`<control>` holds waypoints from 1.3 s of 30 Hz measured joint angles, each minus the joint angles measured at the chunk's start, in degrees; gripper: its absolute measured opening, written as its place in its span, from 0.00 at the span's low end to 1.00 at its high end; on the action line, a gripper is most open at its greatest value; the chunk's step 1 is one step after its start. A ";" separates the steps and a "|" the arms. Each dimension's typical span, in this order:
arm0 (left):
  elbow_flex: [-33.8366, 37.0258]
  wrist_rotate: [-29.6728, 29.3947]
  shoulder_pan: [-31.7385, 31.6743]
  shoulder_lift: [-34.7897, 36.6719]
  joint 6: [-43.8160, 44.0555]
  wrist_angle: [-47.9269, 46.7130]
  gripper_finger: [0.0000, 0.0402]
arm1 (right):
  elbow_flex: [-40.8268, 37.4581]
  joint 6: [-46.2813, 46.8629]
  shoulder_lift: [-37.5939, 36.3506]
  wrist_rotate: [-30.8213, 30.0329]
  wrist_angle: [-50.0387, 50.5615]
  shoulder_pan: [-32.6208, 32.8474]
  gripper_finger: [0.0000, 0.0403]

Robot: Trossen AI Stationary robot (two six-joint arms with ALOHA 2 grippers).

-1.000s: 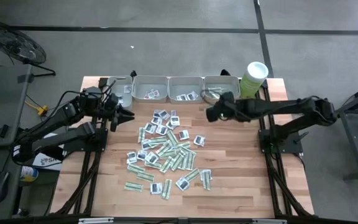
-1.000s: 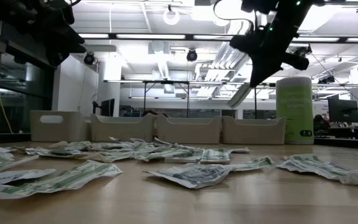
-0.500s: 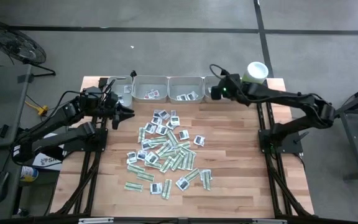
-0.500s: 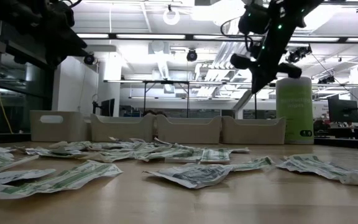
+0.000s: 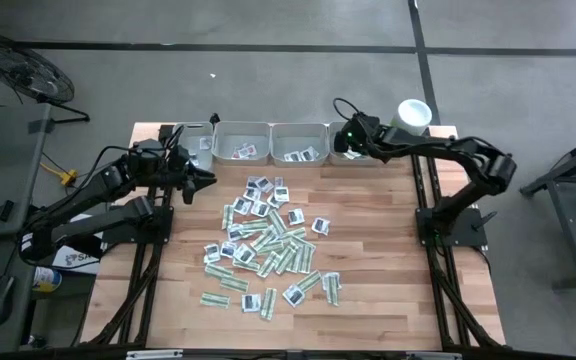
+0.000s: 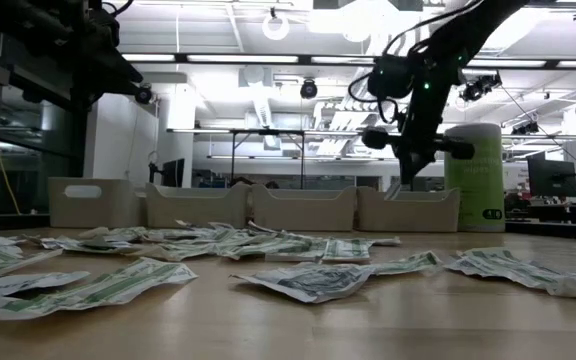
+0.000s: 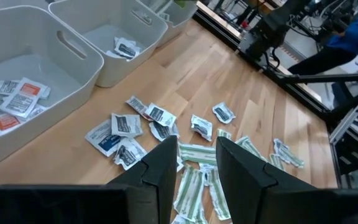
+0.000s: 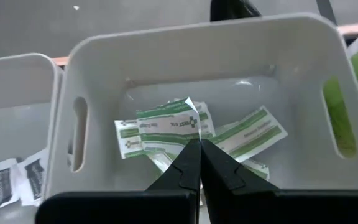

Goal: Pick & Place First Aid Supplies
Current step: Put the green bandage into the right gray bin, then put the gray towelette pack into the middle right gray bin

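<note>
Many first aid sachets (image 5: 268, 245), green-white strips and squarish white ones, lie loose on the middle of the wooden table. More lie in the grey trays along the far edge. My right gripper (image 5: 340, 140) is over the rightmost tray (image 5: 363, 155) and is shut on a green-white strip sachet (image 8: 166, 126). Other strips (image 8: 253, 134) lie on that tray's floor. My left gripper (image 5: 200, 180) hangs open above the table's far left part, beside the leftmost trays and clear of the pile (image 7: 194, 174). My right gripper pinches the green-white strip sachet by one end (image 8: 188, 132) between its two fingertips. The fingers slant down from the near side into the rightmost tray. The sachet stands out beyond the fingertips over the strips on the tray floor; whether it rests on them I cannot tell.
Several grey trays (image 5: 240, 142) stand side by side along the far edge. A tall pale green tub with a white lid (image 5: 411, 122) stands at the far right corner beside the right arm. Bare wood shows on the table's near part and right side (image 5: 388, 260).
My right gripper has carried the strip sachet from above the table's far right part toward the far edge. It has come down over the rightmost tray and stayed shut on the strip.
</note>
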State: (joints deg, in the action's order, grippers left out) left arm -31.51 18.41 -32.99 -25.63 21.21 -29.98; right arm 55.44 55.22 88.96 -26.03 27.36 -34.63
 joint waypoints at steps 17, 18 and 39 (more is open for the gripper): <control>0.00 -0.13 0.01 0.00 0.33 -0.02 0.28 | 0.00 -1.70 0.75 2.96 -1.35 -0.30 0.16; 0.00 -0.13 0.00 0.00 0.31 -0.02 0.28 | 0.00 -1.70 0.75 3.49 -1.28 -0.49 0.19; 0.00 0.63 0.02 0.00 -0.22 -0.18 0.28 | 0.00 -4.68 -10.90 11.19 1.87 0.05 0.40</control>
State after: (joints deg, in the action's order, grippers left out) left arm -31.51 19.04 -32.97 -25.62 20.99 -30.16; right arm 55.44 50.54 78.07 -14.84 29.23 -34.58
